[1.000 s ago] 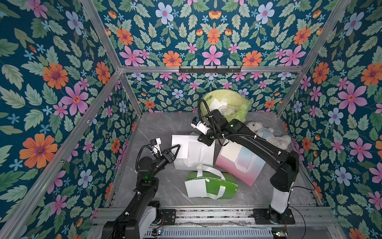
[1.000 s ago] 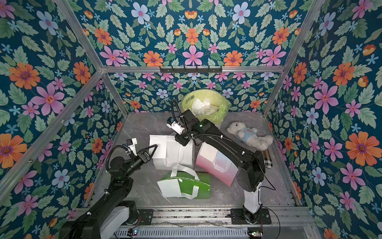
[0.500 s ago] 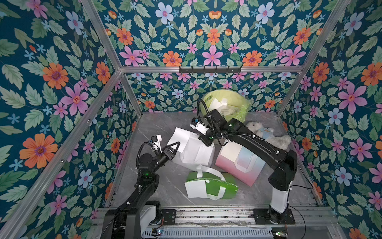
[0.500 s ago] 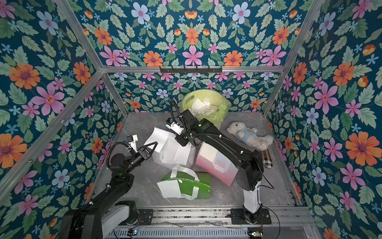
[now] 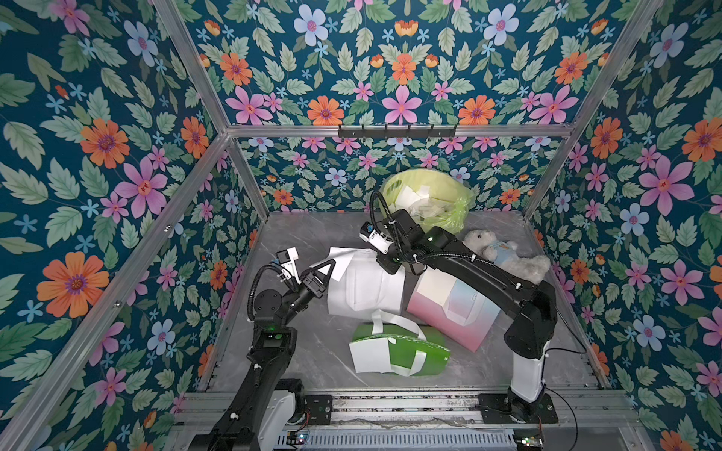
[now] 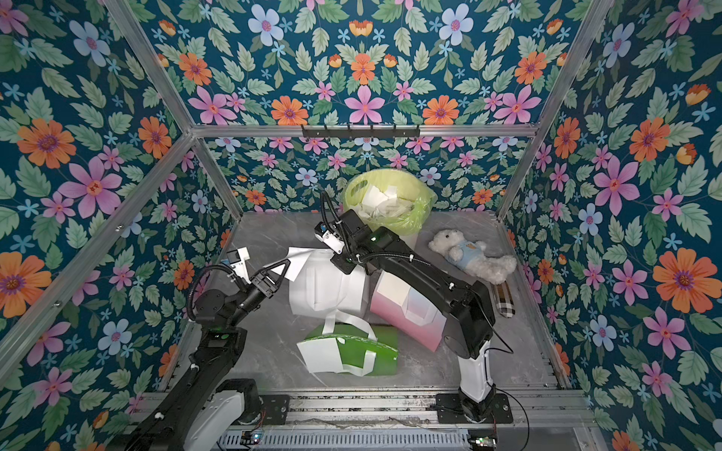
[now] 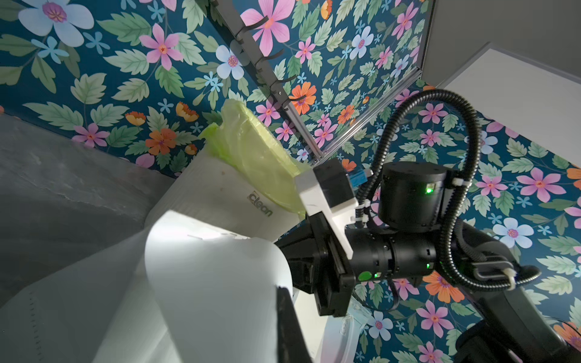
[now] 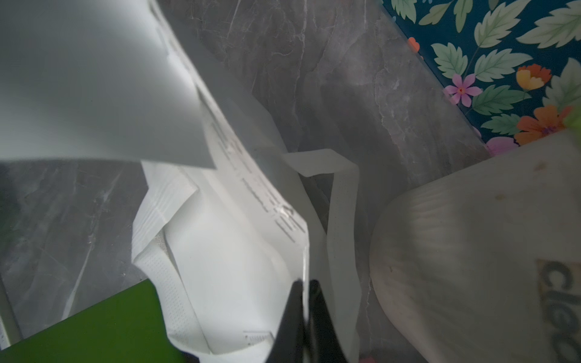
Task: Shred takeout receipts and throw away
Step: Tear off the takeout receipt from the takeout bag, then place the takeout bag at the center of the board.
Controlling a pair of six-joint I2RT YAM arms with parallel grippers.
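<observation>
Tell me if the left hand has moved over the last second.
Yes, slightly: the left hand, now shut on the receipt, sits a little farther from the green bag, higher up.

Curled white receipt (image 5: 342,265), aloft

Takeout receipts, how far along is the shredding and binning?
Done: white paper scraps already lie in the lime-lined bin. In hand: right gripper pinches the white bag's rim, left gripper one white printed receipt, showing no tear. Remaining: tearing it, binning it, plus the plain sheet on the pink bag.
</observation>
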